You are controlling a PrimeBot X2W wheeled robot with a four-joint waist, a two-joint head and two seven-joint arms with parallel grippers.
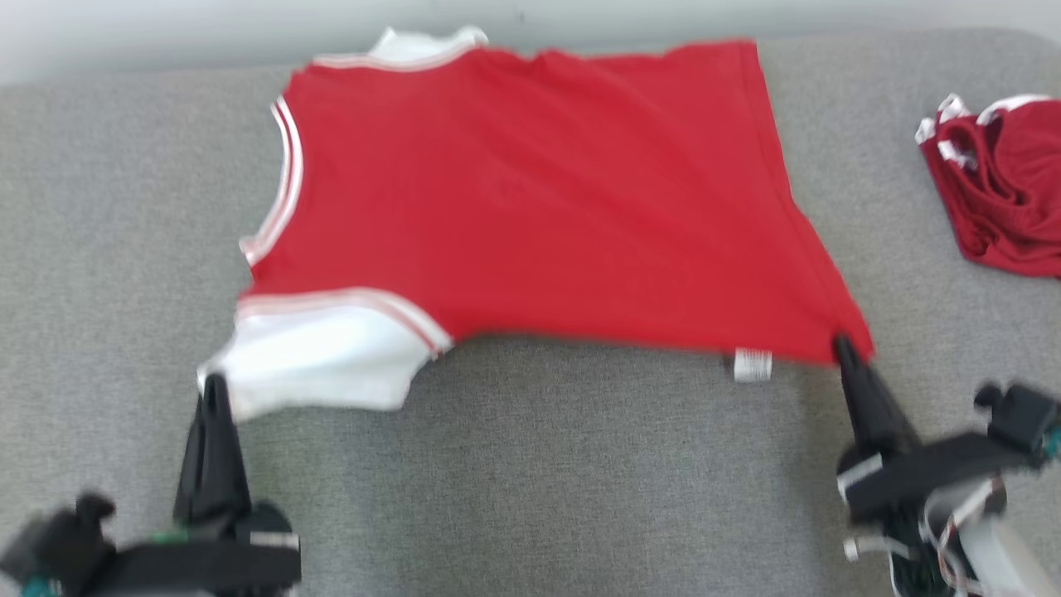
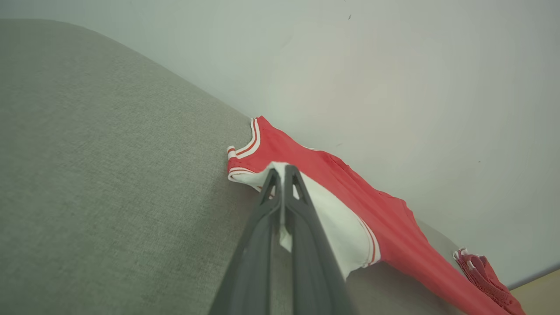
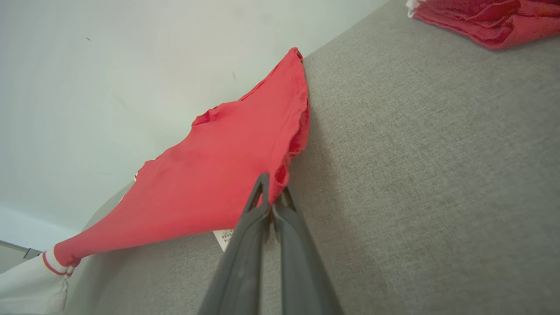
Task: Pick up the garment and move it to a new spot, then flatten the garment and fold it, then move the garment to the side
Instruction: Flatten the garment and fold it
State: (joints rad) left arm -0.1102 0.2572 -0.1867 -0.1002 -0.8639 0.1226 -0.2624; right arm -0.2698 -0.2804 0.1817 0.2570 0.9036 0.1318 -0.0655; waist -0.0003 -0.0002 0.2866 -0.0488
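**Surface** (image 1: 530,497): a broad, flat expanse of grey cloth with a coarse, heathered weave. It spans the head view from side to side and also shows in both wrist views.

**Wall** (image 1: 166,33): plain and off-white, rising directly behind the surface's far edge. The wrist views show a few small dark specks on it.

**Pile** (image 1: 1003,191): a crumpled heap of dark red cloth with white striped trim. It lies on the surface at its right side, toward the far edge, and is partly cut off by the frame.

**Tan strip** (image 2: 538,293): a sliver beyond the surface's right end, in the left wrist view. What it is cannot be told.
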